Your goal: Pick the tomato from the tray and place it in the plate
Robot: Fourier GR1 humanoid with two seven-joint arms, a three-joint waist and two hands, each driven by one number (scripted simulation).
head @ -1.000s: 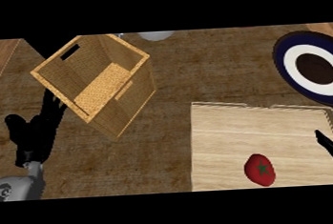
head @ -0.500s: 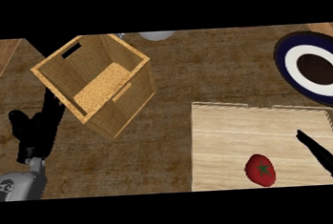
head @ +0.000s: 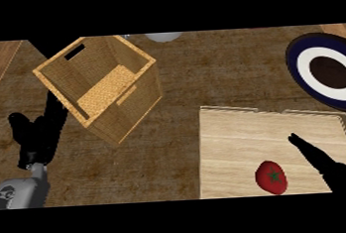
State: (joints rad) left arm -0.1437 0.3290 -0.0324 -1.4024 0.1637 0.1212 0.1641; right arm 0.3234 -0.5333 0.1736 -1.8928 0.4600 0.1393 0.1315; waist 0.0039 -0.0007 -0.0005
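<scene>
A red tomato with a green stem lies on the light wooden tray near the tray's front edge. My right hand comes in from the lower right, open, fingers straight and pointing up-left, just right of the tomato and apart from it. The plate, dark blue with a white ring and dark centre, sits at the far right beyond the tray. My left hand stays open at the left, fingers up, beside the basket.
A wicker basket stands tilted at the upper left, its open top facing me. A pale round object shows at the top edge. The brown counter spreads between basket and tray.
My right hand has moved left and further onto the tray, closing in on the tomato. The left hand and the tomato have stayed where they were.
</scene>
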